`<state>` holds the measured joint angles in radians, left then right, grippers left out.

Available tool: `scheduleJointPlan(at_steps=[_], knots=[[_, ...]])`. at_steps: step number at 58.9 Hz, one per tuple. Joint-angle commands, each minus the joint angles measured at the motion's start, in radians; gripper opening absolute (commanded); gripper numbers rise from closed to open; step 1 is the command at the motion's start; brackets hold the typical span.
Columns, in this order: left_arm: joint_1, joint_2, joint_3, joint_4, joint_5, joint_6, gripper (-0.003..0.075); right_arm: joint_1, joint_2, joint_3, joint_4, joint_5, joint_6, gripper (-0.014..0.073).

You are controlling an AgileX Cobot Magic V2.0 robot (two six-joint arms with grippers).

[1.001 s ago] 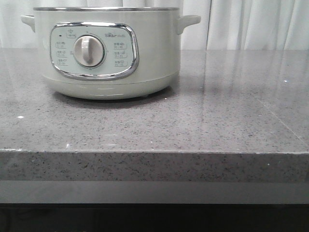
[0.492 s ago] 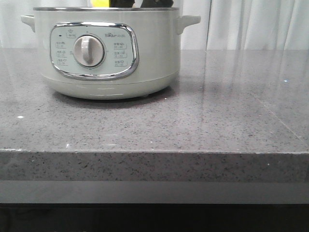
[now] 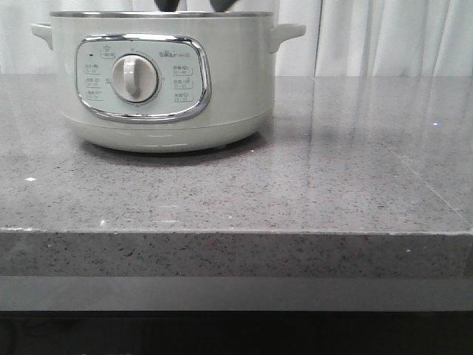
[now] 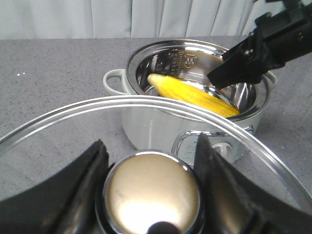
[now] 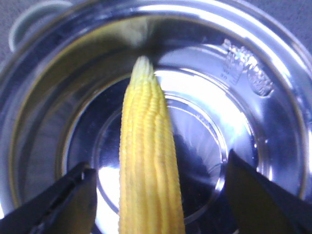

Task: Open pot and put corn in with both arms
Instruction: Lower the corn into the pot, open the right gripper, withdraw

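Corn (image 5: 148,161) lies inside pot (image 4: 146,124), between right gripper (image 5: 156,195) fingers, spread wide, not touching it; pale tip points away toward pot wall. Stamped writing on inner wall, unreadable. Left gripper (image 4: 151,175) clamps lid (image 4: 73,117) knob (image 4: 152,192), off pot.

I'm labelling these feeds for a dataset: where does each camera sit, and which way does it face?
Front: low at the counter edge, facing the pot; only dark finger tips show above its rim.
Left wrist: above the held glass lid, facing the open pot; left fingers and right gripper show.
Right wrist: looks straight down into the pot; right fingers flank the corn.
Both wrist views share the corn.
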<state>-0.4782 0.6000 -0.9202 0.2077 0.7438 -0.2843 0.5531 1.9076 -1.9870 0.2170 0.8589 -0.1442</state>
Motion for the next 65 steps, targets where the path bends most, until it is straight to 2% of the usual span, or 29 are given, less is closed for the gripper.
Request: scheduleJointPlan(at_steps=[1,21,34,65], knots=[[0.000,-0.002,-0.037,0.018,-0.142,-0.005,0.0282,0.000,-0.137,0.035,0.018,-0.101,-0.010,0.0561],[0.000,-0.002,-0.037,0.018,-0.142,-0.005,0.0282,0.000,-0.475,0.473,0.014,-0.318,-0.019,0.0561],[0.000,-0.002,-0.037,0.018,-0.142,-0.005,0.0282,0.000,-0.726,0.752,0.003,-0.371,-0.020,0.0561],[0.000,-0.002,-0.037,0.018,-0.142,-0.005,0.0282,0.000,-1.138,1.142,0.004,-0.442,-0.020,0.0561]])
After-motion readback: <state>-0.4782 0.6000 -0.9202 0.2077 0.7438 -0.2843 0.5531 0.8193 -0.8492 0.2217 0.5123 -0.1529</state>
